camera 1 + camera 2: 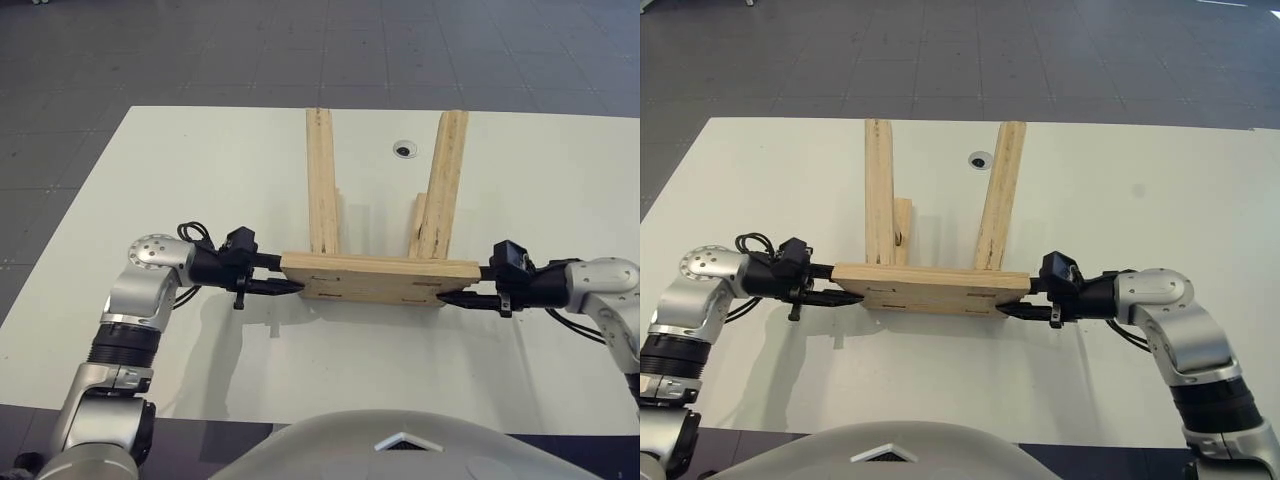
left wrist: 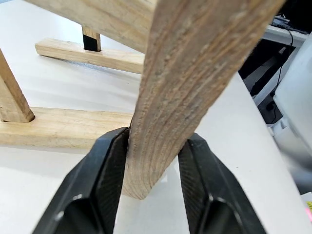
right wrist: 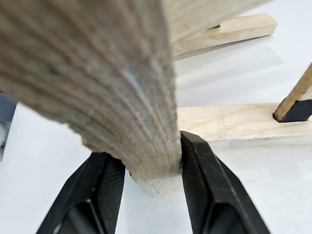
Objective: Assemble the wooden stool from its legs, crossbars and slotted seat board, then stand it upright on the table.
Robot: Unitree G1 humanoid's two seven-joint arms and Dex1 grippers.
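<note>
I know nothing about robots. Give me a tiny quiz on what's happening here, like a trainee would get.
1. True or false: the stool stands upright on the table.
2. What does the left hand clamp? A a crossbar; B an end of the seat board; C nothing.
3. Fill in: the legs point ___ from the robot.
Key: 1 false, it lies on its side; 2 B; 3 away.

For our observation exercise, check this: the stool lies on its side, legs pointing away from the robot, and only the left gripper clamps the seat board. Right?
Not quite. Both clamp it: the right gripper has its jaws shut on the other end of the seat board, as the right wrist view shows. The rest holds.
</note>
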